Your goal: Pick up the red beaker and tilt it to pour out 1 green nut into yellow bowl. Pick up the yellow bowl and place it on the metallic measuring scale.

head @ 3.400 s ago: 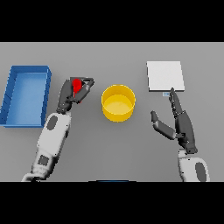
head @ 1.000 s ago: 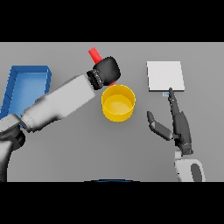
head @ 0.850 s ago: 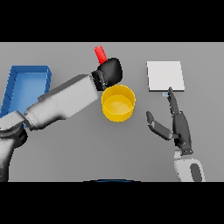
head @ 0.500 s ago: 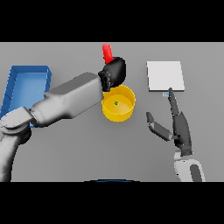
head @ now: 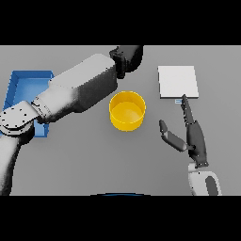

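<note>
Bowl sits between my two hands, beaker out of sight.

My left hand (head: 128, 57) hangs beyond the yellow bowl (head: 127, 110), toward the far edge; I cannot tell how its fingers stand, and no red beaker shows. My right hand (head: 190, 136) rests nearer, fingers straight and apart, just right of the bowl, pointing at the metallic measuring scale (head: 177, 82), so I judge it better placed for the lift.

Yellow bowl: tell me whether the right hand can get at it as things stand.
Probably yes. The right hand rests open on the table to the right of the yellow bowl, with bare table between them. The left arm crosses behind the bowl, not on the right hand's side.
</note>
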